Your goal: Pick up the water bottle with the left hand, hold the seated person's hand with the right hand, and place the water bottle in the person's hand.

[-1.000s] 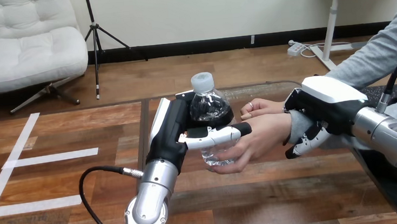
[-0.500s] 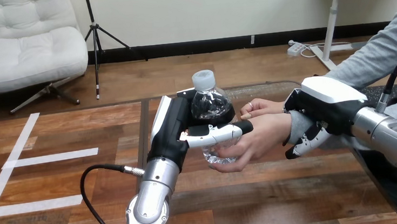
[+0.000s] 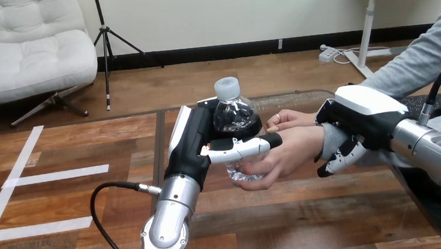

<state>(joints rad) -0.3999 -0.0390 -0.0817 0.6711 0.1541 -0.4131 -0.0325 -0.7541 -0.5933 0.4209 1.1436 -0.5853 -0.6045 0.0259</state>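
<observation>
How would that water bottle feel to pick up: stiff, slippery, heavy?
Probably soft: the water bottle is thin clear plastic, crinkled near its base, so a hard squeeze may dent it. Likely light, though its fill is hard to judge. Smooth sides could slip; the left hand wraps it and the person's hand cups it below.

Water bottle (clear, crinkled, white cap) stands upright — its base cupped in the person's hand, extended from the right.

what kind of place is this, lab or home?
Probably a lab test bench: white tape marks on the wooden table, and the robot's left hand gripping a water bottle that the person's hand also holds.
</observation>
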